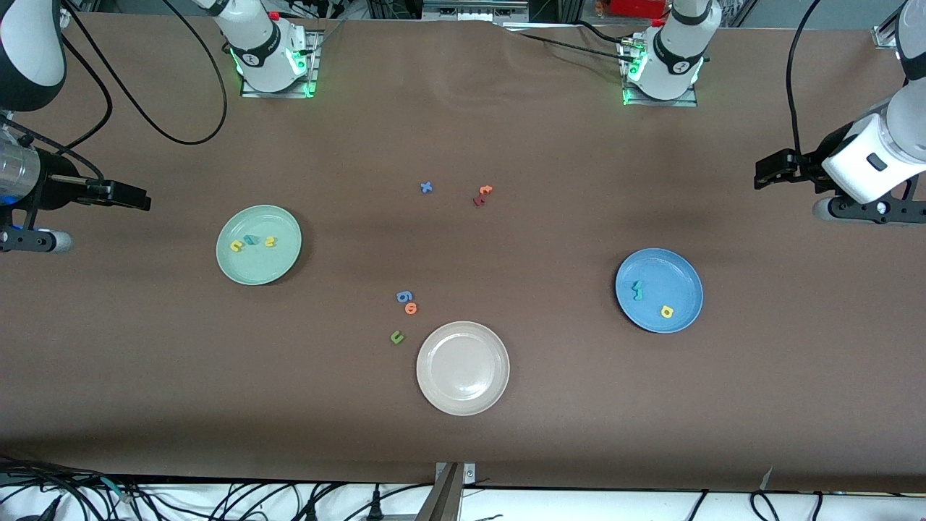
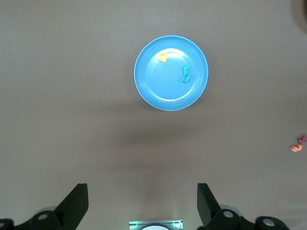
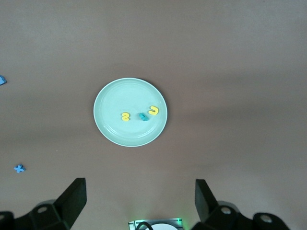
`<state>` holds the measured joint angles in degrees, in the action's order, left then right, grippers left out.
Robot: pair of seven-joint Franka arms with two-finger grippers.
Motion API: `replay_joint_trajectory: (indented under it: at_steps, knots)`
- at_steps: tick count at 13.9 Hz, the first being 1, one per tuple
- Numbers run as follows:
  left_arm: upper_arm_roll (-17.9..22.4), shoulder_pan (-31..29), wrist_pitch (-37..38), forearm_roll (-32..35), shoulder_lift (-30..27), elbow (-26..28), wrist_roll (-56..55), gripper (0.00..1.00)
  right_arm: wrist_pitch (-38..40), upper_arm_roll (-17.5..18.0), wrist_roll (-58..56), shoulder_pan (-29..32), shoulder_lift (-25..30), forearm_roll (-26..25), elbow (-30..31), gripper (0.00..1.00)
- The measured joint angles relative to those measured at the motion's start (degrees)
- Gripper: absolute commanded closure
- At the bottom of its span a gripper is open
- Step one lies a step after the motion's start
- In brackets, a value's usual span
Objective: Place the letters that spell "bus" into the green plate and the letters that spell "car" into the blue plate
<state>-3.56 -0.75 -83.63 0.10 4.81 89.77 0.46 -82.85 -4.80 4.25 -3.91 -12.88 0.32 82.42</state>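
The green plate [image 1: 264, 269] toward the right arm's end holds a yellow "u" [image 1: 236, 246], a teal "b" [image 1: 251, 239] and a yellow "s" [image 1: 270, 242]. The blue plate [image 1: 673, 271] toward the left arm's end holds a yellow "a" [image 1: 667, 312] and two small teal letters [image 1: 637, 289] lying close together. My left gripper [image 1: 768, 172] hangs open and empty over the table's edge at its own end. My right gripper [image 1: 132, 196] hangs open and empty at the other end. Each wrist view shows its own plate whole, well away from the fingers.
A cream-white plate [image 1: 463, 394] sits nearest the front camera, mid-table. Beside it lie a dark green "u" [image 1: 396, 336], an orange "o" [image 1: 411, 309] and a blue "6" [image 1: 404, 297]. A blue "x" [image 1: 426, 187] and a red and orange pair [image 1: 482, 195] lie nearer the bases.
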Motion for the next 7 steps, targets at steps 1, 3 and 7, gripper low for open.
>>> replay_joint_trajectory:
  at_steps: [1, 3, 7]
  knots:
    - [0.1, 0.1, 0.4, 0.0, 0.0, -0.2, 0.0, 0.00, 0.0, 0.0, 0.0, 0.0, 0.0, -0.1, 0.0, 0.00]
    - [0.5, 0.0, 1.2, 0.0, -0.3, -0.7, 0.0, 0.00, 0.0, 0.0, 0.0, 0.0, 0.0, -0.2, 0.0, 0.00]
    - [1.2, -0.7, 3.3, 0.0, -1.0, -1.3, 0.4, 0.00, -0.2, 0.0, 0.0, 0.0, 0.0, -0.2, 0.0, 0.00]
